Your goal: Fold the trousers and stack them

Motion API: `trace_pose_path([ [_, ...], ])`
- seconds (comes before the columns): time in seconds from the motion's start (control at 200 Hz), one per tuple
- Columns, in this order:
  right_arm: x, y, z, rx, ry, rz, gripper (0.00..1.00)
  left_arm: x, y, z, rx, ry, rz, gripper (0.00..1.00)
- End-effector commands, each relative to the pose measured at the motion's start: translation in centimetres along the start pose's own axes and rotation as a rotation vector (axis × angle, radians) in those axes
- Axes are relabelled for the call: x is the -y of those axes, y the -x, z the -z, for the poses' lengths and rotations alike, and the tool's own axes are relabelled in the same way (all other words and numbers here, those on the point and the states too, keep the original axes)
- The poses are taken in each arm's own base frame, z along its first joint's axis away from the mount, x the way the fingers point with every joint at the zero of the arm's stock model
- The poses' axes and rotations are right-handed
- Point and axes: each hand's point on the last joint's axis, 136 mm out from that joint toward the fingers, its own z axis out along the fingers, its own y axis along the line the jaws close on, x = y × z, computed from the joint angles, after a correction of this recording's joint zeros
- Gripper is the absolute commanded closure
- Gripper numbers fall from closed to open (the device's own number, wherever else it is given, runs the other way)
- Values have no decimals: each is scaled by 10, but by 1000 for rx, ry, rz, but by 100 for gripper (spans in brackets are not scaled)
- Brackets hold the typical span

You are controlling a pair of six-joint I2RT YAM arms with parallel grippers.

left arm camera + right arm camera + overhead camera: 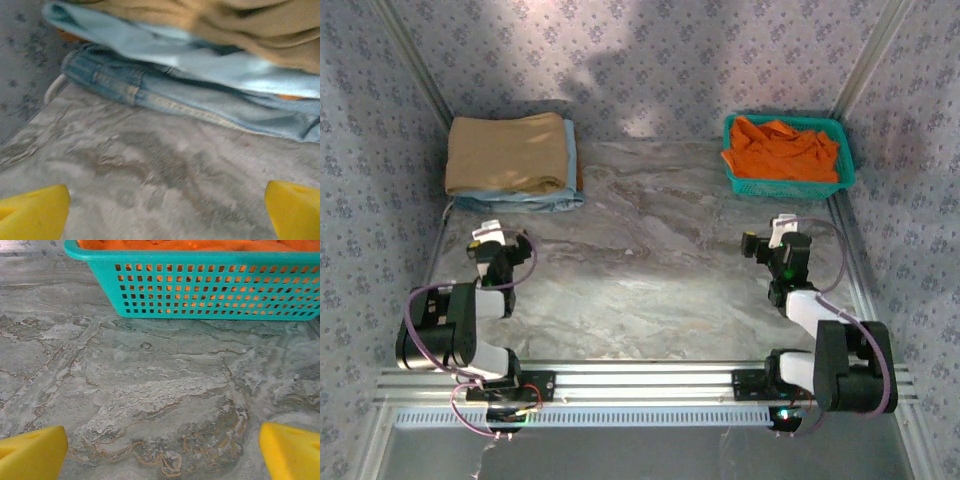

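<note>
The tan trousers [510, 152] lie folded on top of a pile at the back left of the table, over light blue folded cloth [520, 200]. In the left wrist view the tan trousers [240, 25] top the pile, with light blue cloth [225, 70] and denim [165, 95] beneath. My left gripper [485, 236] hovers just in front of the pile, open and empty; its yellow fingertips [32, 215] stand wide apart. My right gripper [772, 232] is open and empty over bare table, yellow fingertips [292, 452] far apart, short of the teal basket.
A teal basket [788, 185] holding a bright orange garment [780, 148] stands at the back right; its slotted wall [210, 290] faces the right gripper. Patterned walls close the table on three sides. A metal rail [640, 380] runs along the near edge.
</note>
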Motion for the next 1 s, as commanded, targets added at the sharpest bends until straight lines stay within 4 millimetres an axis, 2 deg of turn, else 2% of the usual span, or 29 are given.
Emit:
trace_pose_path([
  [0.0, -13, 9, -5, 46, 85, 26, 0, 27, 6, -13, 24, -130, -27, 0],
  [0.045, -14, 11, -8, 56, 88, 22, 0, 32, 0, -15, -54, -151, -51, 0],
  [0.165, -15, 14, -15, 53, 97, 27, 0, 41, 0, -21, -80, -179, -76, 0],
  [0.325, -15, 8, -24, 49, 94, 37, 0, 42, 0, -21, -78, -173, -89, 0],
  [0.43, -17, -4, -43, 8, 111, 42, 0, 43, 0, -21, -77, -171, -95, 0],
  [0.485, -3, -6, -42, 19, 54, -5, 0, 44, 0, -21, -77, -172, -98, 1],
  [0.994, -6, -7, -44, 6, 46, 17, 0, 44, 0, -22, -78, -169, -103, 0],
])
